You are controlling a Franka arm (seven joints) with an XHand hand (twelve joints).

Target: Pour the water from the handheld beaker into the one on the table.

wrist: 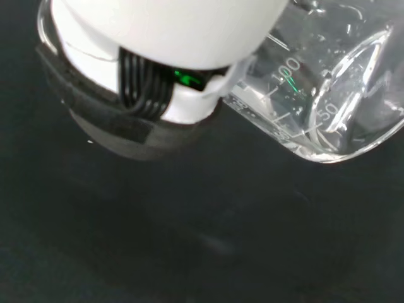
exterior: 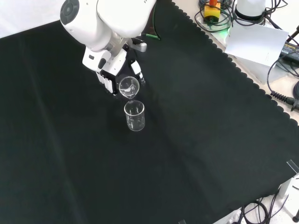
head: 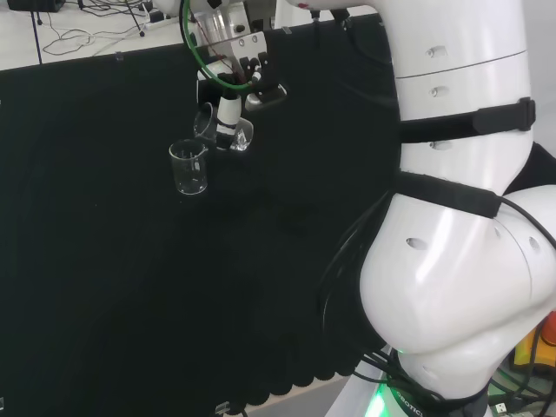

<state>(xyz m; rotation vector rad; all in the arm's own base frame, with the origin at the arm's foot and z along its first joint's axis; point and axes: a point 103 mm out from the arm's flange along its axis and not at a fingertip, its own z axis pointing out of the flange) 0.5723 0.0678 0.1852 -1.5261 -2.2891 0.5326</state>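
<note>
Here, a black cloth (exterior: 196,140) covers the whole bench, and the white arm (head: 460,217) rises large at the right of the head view. In the front view the arm reaches down from the top, ending in the black and white hand (exterior: 108,65) over the far middle of the cloth.

The hand's fingers (head: 228,111) are curled round a clear glass beaker, the handheld beaker (exterior: 129,87), which sits just below and in front of them. This beaker is tipped steeply, its open mouth turned toward the front camera and its lip pointing down. In the wrist view the handheld beaker lies close and tilted beside a white finger, with printed measuring lines on its wall and clear water pooled against its lower side.

Just beneath its lip stands the second beaker, the table beaker (exterior: 134,115), upright on the cloth. In the head view the table beaker sits to the left of the hand and slightly nearer. Whether the two rims touch cannot be told.
</note>
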